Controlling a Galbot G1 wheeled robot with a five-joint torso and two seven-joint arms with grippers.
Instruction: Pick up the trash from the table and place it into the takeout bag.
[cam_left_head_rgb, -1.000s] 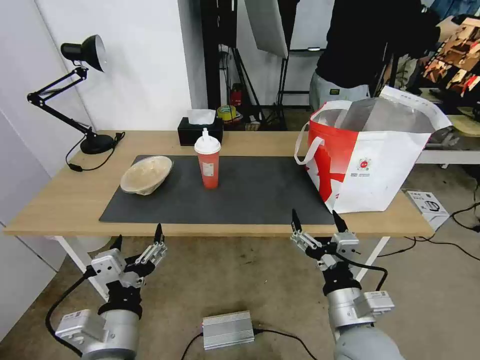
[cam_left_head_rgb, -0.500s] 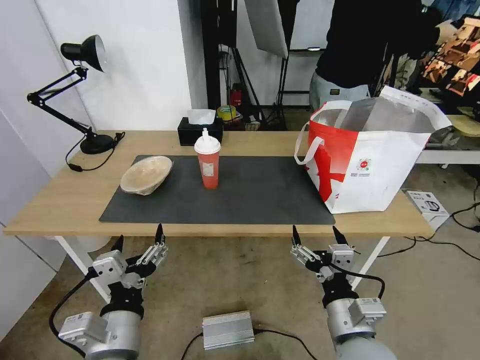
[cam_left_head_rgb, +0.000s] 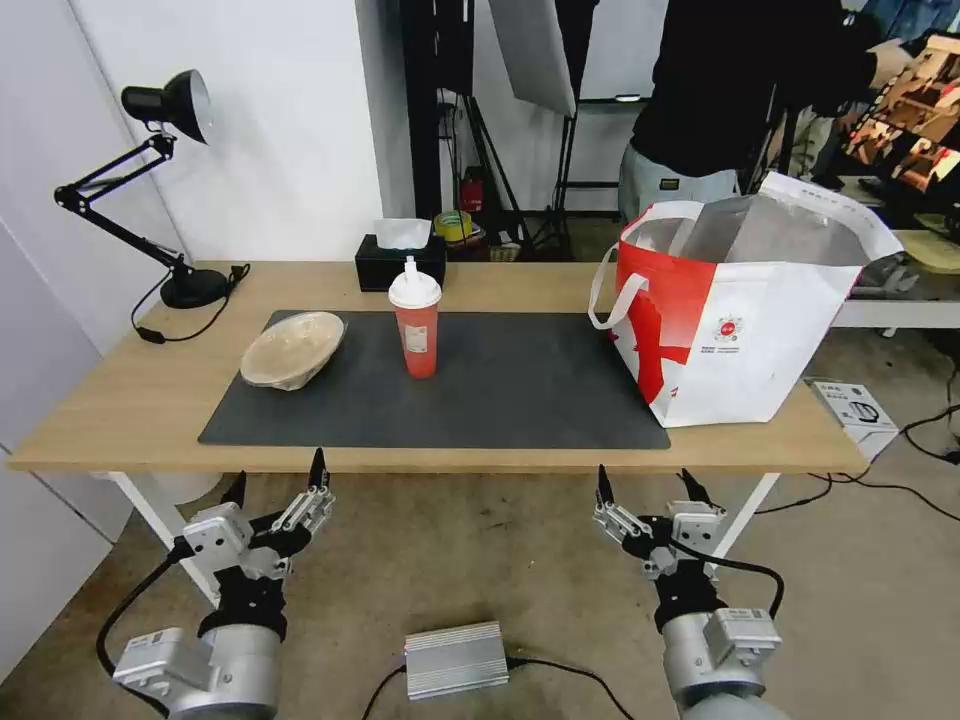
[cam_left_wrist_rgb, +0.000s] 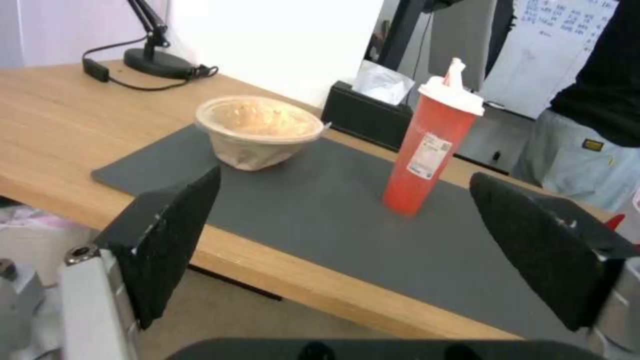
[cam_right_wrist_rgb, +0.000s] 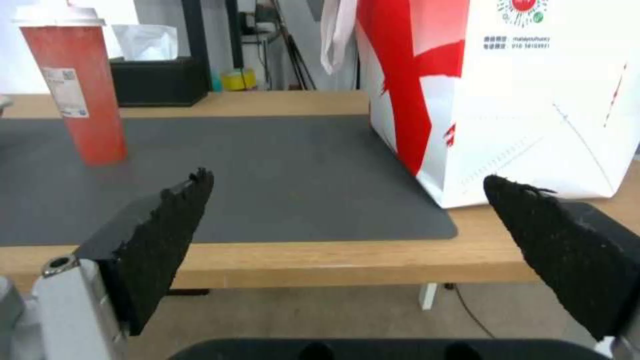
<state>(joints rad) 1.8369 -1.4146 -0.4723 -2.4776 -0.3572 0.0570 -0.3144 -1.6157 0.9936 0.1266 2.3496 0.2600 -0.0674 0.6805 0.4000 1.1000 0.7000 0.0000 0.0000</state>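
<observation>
Broadly, largest first:
Surface: long light-wood desk (cam_left_head_rgb: 120, 400) on white legs, with a dark grey mat (cam_left_head_rgb: 500, 390) across its middle.
Bag: stands on the right end of the surface (cam_left_head_rgb: 760, 340), partly on the mat's right edge, upright, mouth open and silvery lining showing; white loop handle hangs on its left side.
Bowl: beige, shallow (cam_left_head_rgb: 292, 350), on the mat's left end, tipped a little toward the front; nothing holds it.
Cup: red with white domed lid (cam_left_head_rgb: 416, 322), upright on the mat, just right of the bowl and well apart from the bag.
Left gripper: (cam_left_head_rgb: 278, 490) held higher than and in front of the surface's front edge, fingers spread wide, empty; in its wrist view the bowl (cam_left_wrist_rgb: 257, 131) and cup (cam_left_wrist_rgb: 430, 145) lie ahead between the fingers.
Right gripper: (cam_left_head_rgb: 648, 488) also higher than and in front of the front edge, near the bag's corner, fingers wide apart, empty; its wrist view faces the bag's side (cam_right_wrist_rgb: 533, 100).
Step in hand: judged as the reach for the next piece; two pieces sit out on the mat.
Doing it well: go forward over the table first; take the cup by its body, not the lid, and keep it upright; the thin bowl probably wants a rim pinch.
Risk: nudging the cup over, or snagging the handle.
Room: black lamp (cam_left_head_rgb: 165, 180) at the far left corner, black tissue box (cam_left_head_rgb: 400, 258) behind the cup, white wall, stands behind.
</observation>
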